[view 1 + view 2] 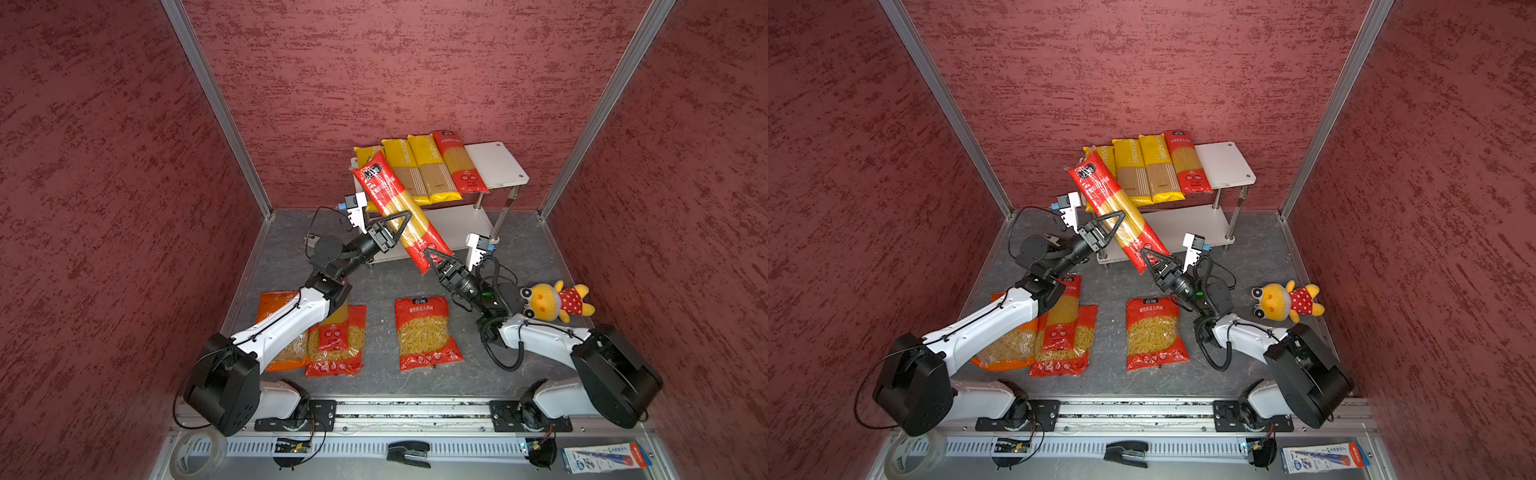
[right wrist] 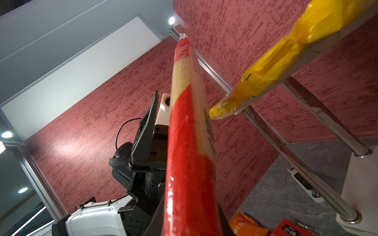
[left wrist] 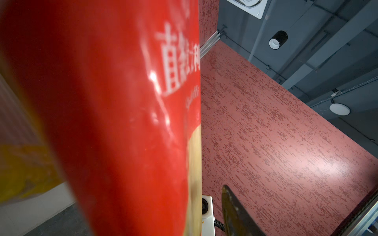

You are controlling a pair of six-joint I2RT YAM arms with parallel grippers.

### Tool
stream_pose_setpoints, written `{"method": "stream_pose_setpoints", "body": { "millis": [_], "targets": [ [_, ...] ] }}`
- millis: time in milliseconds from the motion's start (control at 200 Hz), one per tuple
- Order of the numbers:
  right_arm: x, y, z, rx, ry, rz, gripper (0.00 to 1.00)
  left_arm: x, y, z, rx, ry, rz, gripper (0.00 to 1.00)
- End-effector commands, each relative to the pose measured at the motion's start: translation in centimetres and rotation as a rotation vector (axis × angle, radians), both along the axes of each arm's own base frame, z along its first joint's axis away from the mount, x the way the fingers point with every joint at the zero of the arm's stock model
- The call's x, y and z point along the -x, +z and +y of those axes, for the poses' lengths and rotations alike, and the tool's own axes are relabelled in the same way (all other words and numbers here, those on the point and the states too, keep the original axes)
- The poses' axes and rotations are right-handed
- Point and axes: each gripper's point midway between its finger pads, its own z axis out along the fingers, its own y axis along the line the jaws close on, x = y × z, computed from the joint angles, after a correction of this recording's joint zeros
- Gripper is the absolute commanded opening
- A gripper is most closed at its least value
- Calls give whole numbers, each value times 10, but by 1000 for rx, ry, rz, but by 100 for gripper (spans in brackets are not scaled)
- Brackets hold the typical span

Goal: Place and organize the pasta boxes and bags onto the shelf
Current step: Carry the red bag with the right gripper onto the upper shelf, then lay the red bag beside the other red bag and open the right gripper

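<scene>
Only in the left wrist view is a gap seen between the tilted pack (image 3: 112, 122) and a left finger (image 3: 235, 214). The left gripper (image 1: 400, 225) is thus spread about the pack's middle, not pressed on it. In the right wrist view that pack is seen clamped between the dark fingers of the right gripper (image 1: 433, 258), which is pinched on its lower end. There too a yellow pack (image 2: 266, 77) is shown from below, its end overhanging the shelf's (image 2: 327, 118) top board. In a top view a long red pack (image 1: 1064, 309) is shown nearly whole, laid across the floor bags. In a top view where the left arm (image 1: 291, 320) crosses it, only a strip is seen.

The floor (image 1: 374, 286) is a dark grey, stone-patterned sheet, walled by red textured panels (image 1: 104, 166). A grey ceiling (image 3: 306, 51) with lamps is caught by the wrist cameras. From the left, an orange bag (image 1: 270, 307), a red bag (image 1: 353, 349), a second red bag (image 1: 428, 332) and a plush toy (image 1: 557, 303) are laid on the floor. Nearer the front, a tape roll (image 1: 199, 453), a stapler (image 1: 409, 453) and a carton (image 1: 604, 457) are seen.

The tilted pack is red at both ends with white print and clear in the middle, where pale strands are shown. It is held aloft before the shelf, its upper end over the leftmost yellow pack (image 1: 368, 153). On the top board three yellow packs (image 1: 428, 170) are ranged side by side, with the rightmost pack (image 1: 457, 162) red.
</scene>
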Motion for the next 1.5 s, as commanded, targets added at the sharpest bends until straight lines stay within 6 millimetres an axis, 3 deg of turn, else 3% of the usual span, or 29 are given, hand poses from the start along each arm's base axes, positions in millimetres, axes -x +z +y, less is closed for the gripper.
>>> {"method": "stream_pose_setpoints", "body": {
  "millis": [0, 506, 756, 877, 1157, 1338, 1493],
  "targets": [
    [3, 63, -29, -208, -79, -118, 0, 20, 45, 12, 64, 11, -144, 60],
    [-10, 117, -49, -304, -168, -183, 0, 19, 39, 14, 54, 21, -128, 71],
    [-35, 143, -85, -280, -277, -131, 0, 27, 28, 21, 0, 49, -126, 72],
    [-53, 151, -112, -233, -363, -70, 0, 33, 11, 26, -50, 72, -107, 71],
    [-100, 167, -192, -147, -514, 82, 0, 54, -52, 41, -191, 142, 3, 71],
    [-129, 166, -213, -140, -495, 171, 0, 67, -78, 49, -204, 169, 67, 71],
    [-150, 159, -209, -153, -407, 227, 0, 72, -88, 49, -232, 179, 89, 71]
  ]
}}
